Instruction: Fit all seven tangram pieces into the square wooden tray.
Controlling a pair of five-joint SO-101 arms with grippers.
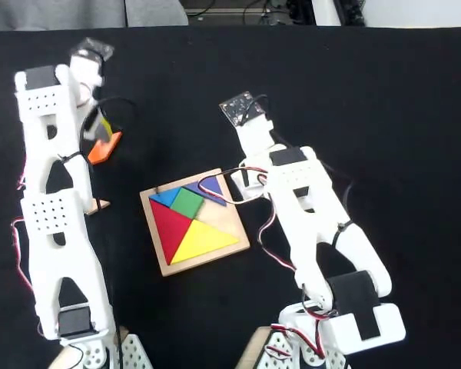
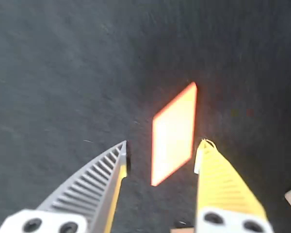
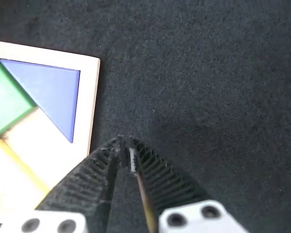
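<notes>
1. The square wooden tray lies in the middle of the high view. Five pieces sit in it: a large red triangle, a large yellow triangle, a green square, a small blue triangle and a violet-blue triangle at the tray's upper corner.
2. A bare wooden patch shows on the tray's right side, between the violet-blue triangle and the yellow one. I judge this to be the room left for the missing pieces.
3. The flat orange parallelogram piece lies on the black table cloth in the upper left of the high view, well apart from the tray.
4. A small pale tan object lies left of the tray, just beside the left arm. I cannot tell whether it is the seventh piece.
5. The task looks well past halfway: five pieces are in and two are not yet placed.
6. The left arm stands tall along the left edge of the high view. The left gripper hangs over the orange parallelogram with its jaws spread, one finger on either side, gripping nothing.
7. The right arm rises from the lower right and bends toward the tray's upper corner. The right gripper has its fingers pressed together and is empty. It sits just beside the tray's outer rim, near the violet-blue triangle.
</notes>
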